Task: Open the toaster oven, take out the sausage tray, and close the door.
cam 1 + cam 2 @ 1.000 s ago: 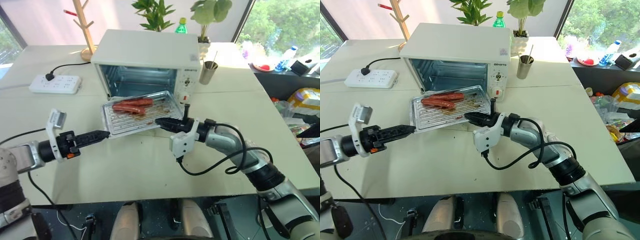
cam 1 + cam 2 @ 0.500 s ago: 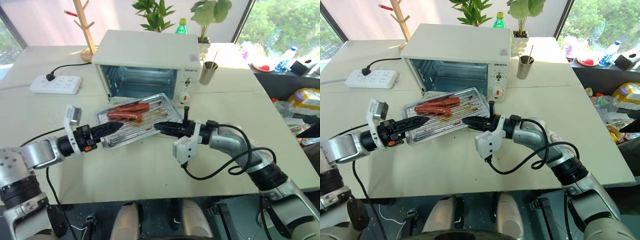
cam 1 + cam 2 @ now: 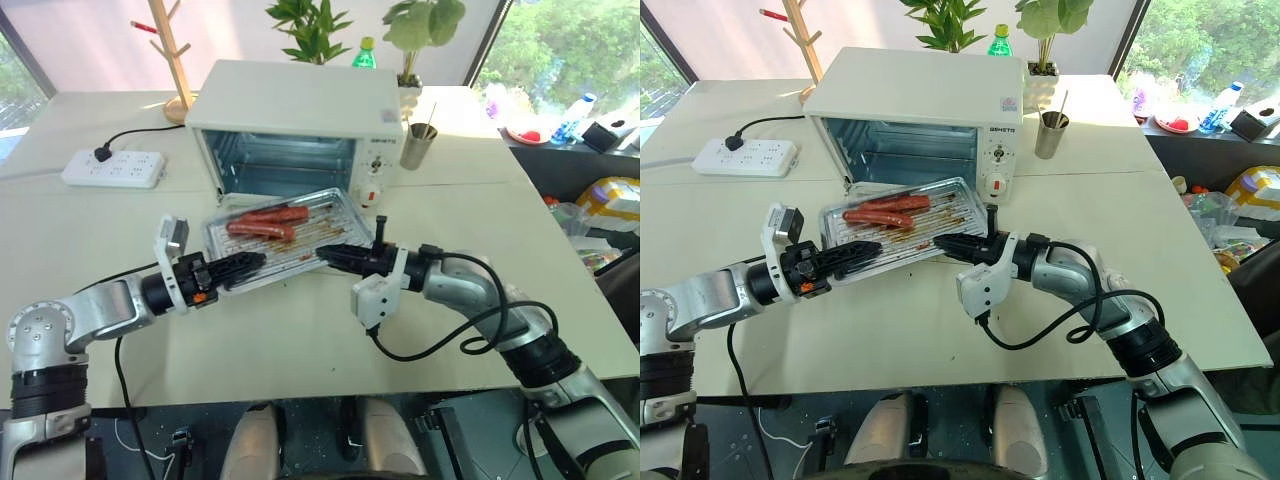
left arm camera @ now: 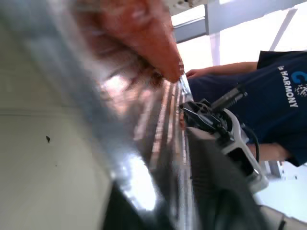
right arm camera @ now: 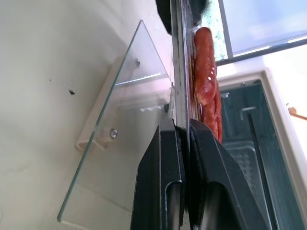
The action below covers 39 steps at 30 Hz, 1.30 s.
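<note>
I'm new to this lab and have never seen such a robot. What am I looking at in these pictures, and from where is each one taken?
It is a two-armed humanoid robot. The two wide pictures come from cameras in its head, looking down over a pale table. The two close-ups come from cameras on its wrists, looking along each gripper's fingers. On the table stands a white toaster oven with its glass door folded down. The left gripper is closing and the right gripper is shut, each on an edge of the sausage tray, a shiny tray with red-brown sausages, held in front of the oven. Behind are a power strip, a metal cup and potted plants.
</note>
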Available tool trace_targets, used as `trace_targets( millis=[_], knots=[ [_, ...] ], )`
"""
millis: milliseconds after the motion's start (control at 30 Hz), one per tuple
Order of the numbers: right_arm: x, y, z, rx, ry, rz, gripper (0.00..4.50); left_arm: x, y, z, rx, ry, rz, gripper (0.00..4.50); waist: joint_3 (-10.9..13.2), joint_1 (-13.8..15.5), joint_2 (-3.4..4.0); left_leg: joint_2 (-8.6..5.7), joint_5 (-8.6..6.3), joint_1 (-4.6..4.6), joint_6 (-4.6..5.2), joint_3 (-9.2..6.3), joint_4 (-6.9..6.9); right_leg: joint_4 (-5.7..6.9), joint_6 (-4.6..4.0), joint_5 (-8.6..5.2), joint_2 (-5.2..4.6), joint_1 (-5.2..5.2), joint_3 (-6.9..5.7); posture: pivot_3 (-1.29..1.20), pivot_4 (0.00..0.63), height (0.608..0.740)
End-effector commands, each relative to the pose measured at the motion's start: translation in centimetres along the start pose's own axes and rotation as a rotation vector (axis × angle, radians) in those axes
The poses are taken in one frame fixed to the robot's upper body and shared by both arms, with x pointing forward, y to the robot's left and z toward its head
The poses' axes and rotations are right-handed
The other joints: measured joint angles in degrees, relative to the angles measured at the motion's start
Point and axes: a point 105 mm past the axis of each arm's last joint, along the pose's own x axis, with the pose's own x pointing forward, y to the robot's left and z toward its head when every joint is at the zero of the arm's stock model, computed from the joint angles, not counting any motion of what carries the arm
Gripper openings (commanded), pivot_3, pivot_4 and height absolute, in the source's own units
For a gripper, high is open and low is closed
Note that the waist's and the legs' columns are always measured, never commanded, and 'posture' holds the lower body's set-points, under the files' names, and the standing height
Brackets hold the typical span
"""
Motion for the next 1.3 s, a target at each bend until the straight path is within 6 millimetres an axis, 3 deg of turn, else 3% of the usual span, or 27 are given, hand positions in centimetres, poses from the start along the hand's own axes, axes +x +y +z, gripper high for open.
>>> trace_targets(
  millis=[33, 267, 400, 533, 733, 933, 1300],
  knots=[
    [-0.4, -1.5, 1.1, -0.063, -0.036, -0.051, 0.0, 0.1, -0.5, 0.2, 0.015, -0.009, -0.013, 0.05, 0.0, 0.0, 0.01, 0.0, 0.0, 0.0, 0.0, 0.01, 0.0, 0.0, 0.0, 0.0, 0.0, 0.0, 0.0, 0.0, 0.15, 0.717],
    [-0.7, -1.3, 1.0, -0.049, -0.027, -0.03, 0.0, 0.1, 0.6, -1.1, -0.041, -0.011, 0.002, 0.05, 0.0, 0.0, 0.01, -0.03, 0.0, 0.01, 0.01, 0.02, -0.01, -0.02, 0.0, 0.0, 0.04, 0.02, -0.01, 0.0, 0.15, 0.717],
    [-0.9, -1.2, 0.8, -0.03, -0.02, -0.014, 1.55, 0.1, 0.8, -1.7, -0.06, -0.023, -0.004, 0.0, 0.0, 0.0, 0.01, -0.02, 0.0, 0.02, 0.01, 0.01, -0.01, -0.02, 0.0, 0.0, 0.03, 0.02, -0.01, 0.0, 0.15, 0.717],
    [-1.2, -1.1, 0.7, 0.0, -0.005, 0.006, 3.66, 0.1, 0.8, -1.6, -0.064, -0.043, -0.007, 0.0, 0.0, 0.0, 0.01, -0.03, 0.0, 0.02, 0.01, 0.01, -0.01, -0.03, 0.0, -0.01, 0.04, 0.03, -0.01, 0.0, 0.15, 0.717],
    [-2.8, -1.4, 1.1, 0.228, -0.005, 0.014, 3.66, -0.5, 1.0, -1.8, -0.084, -0.116, -0.015, 0.0, 0.0, 0.1, 0.02, 0.0, -0.02, 0.02, 0.03, 0.0, -0.03, -0.07, 0.0, -0.01, 0.02, 0.05, -0.01, 0.0, 0.15, 0.717],
    [-5.0, -0.5, -0.4, 0.485, 0.086, 0.057, 3.66, -1.2, 0.5, -2.6, -0.082, -0.199, -0.029, 0.0, 0.0, 0.3, 0.01, 0.0, -0.02, 0.03, 0.04, 0.0, -0.03, -0.08, -0.16, -0.1, 0.02, 0.06, -0.02, 0.0, 0.15, 0.717],
    [-7.3, 2.0, -5.8, 0.885, 0.312, 0.004, 3.66, -5.0, -0.3, -3.5, -0.067, -0.471, 0.039, 0.0, 0.0, 1.3, 0.06, 0.01, -0.05, -0.01, 0.08, 0.03, -0.06, -0.5, -0.26, -0.13, 0.1, 0.13, -0.03, 0.0, 0.15, 0.717]
  ],
)
